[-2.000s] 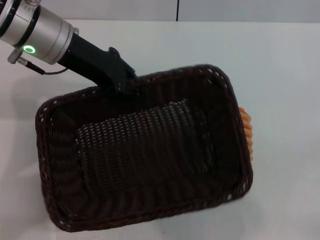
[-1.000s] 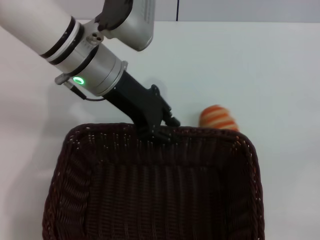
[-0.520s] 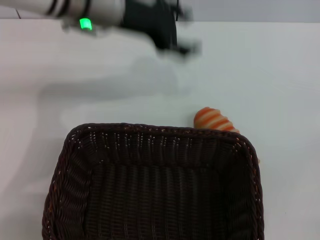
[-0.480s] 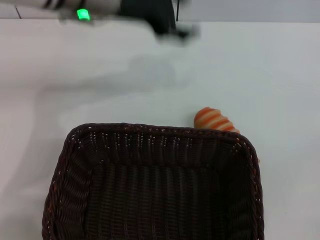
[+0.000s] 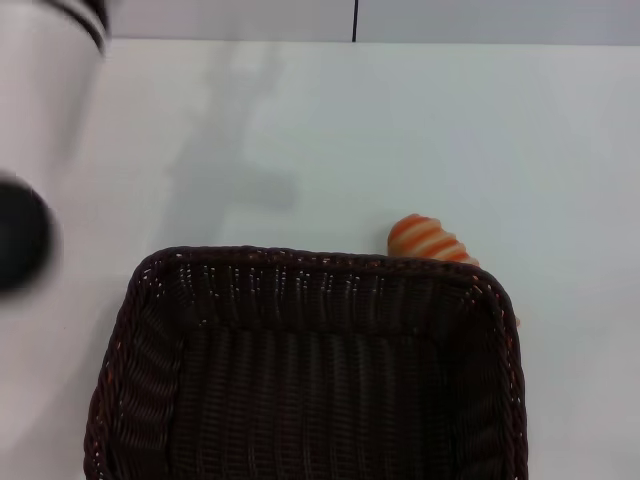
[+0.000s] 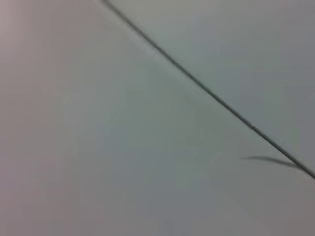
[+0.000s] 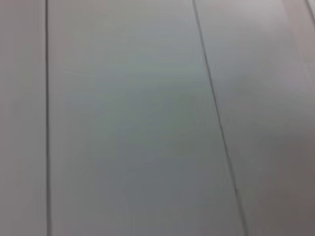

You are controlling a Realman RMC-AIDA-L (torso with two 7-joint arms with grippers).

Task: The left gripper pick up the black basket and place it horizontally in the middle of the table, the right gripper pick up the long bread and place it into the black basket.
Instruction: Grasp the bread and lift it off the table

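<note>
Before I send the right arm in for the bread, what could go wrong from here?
The long bread lies tight against the far right corner of the black basket, partly hidden behind its rim, so fingers closing on it could catch the rim and shift the basket.

The left arm is at the left edge of the head view, beside the basket; its gripper is out of sight, so check clearance first.

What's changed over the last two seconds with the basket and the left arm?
The left claw carried the black basket from a tilted hold down onto the table, lengthwise across the view, then let go and pulled up and away to the left; only a blurred part of the left arm shows now. The striped long bread, first almost hidden by the basket, now shows behind its far right corner. For the last half second basket and bread haven't moved.
</note>
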